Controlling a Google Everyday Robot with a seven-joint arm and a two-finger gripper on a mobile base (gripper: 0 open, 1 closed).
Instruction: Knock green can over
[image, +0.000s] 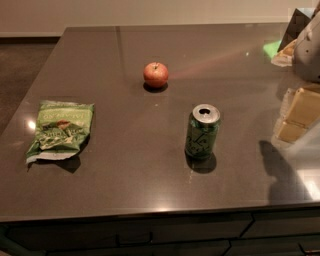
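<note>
Roughly right of centre on the table (125, 165), the can (202, 132) stood upright, silver top up with its opening showing. A dark shadow pooled at its base. It stood free, apart from every other item.

Claw (296, 116): tan-coloured, at the right edge of the view, above the table. It was right of the can and apart from it. It was wide open. A grey part of the arm (310, 50) sat above it in the upper right corner.

Between claw and can: bare table only. A dark shadow (280, 172) lay on the table below the claw, toward the near edge, right of the can.

Other items:
- Apple (156, 74): red, stem up, behind the can and to its left, well apart from it.
- Bag (60, 130): green, crinkled, flat on the table near the left edge. It was well apart from the can, on the side away from the claw.
- Bright green patch (272, 48) with something pale beside it, at the far right of the table, just beside the arm. Could not tell what it was.

Table surface was dark and glossy, with small glare spots. Its near edge ran in front of the can, and cabinet fronts (150, 235) showed under it.
</note>
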